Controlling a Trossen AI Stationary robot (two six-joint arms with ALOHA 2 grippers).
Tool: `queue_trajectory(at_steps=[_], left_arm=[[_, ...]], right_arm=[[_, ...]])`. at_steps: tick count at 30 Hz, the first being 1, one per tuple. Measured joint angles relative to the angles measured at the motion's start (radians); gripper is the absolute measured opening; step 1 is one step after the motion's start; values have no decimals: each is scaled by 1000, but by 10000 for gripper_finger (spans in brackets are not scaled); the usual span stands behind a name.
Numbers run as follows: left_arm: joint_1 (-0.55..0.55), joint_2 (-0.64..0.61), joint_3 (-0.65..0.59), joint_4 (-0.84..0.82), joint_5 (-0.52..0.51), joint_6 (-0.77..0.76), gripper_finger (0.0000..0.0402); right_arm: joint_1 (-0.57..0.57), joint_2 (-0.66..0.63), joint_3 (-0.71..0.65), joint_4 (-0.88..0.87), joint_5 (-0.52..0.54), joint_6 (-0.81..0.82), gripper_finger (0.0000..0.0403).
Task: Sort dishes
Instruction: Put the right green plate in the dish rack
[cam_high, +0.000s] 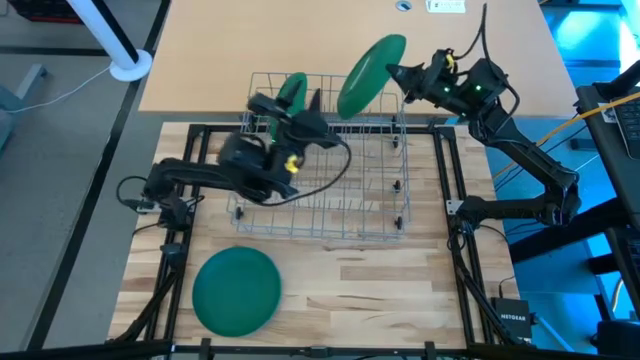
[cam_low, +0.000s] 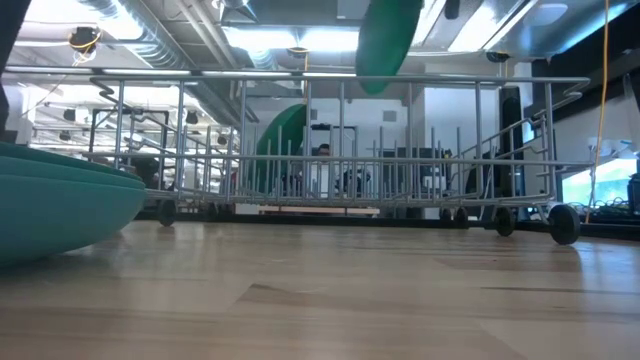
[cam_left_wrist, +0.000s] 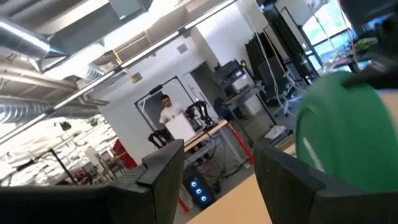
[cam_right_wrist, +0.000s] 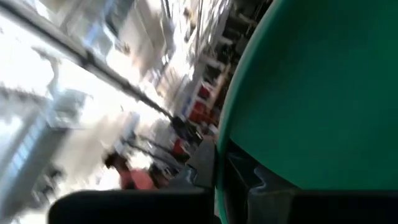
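Since the dishes look like thin, stiff, matte plastic, they should be light and hard to break but apt to pivot, so a pinch at the rim suits them. The right gripper (cam_high: 400, 72) does just that, clamped on the edge of a green plate (cam_high: 370, 75) held tilted above the wire rack's (cam_high: 330, 215) far side. One plate (cam_high: 293, 92) stands on edge inside the rack, by the left gripper (cam_high: 310, 118), whose fingers are spread and empty. More plates (cam_high: 236, 290) lie stacked on the table nearby.
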Motion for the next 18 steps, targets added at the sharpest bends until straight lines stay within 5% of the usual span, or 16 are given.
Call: queue_trajectory(at_steps=[11,18], left_arm=[[-5,-85,0,-10,-12,0,182],[-4,-87,0,-40,-14,0,182]], right_arm=[[0,21,0,-255,-22,-274,10],[0,102,0,-212,-41,-294,10]])
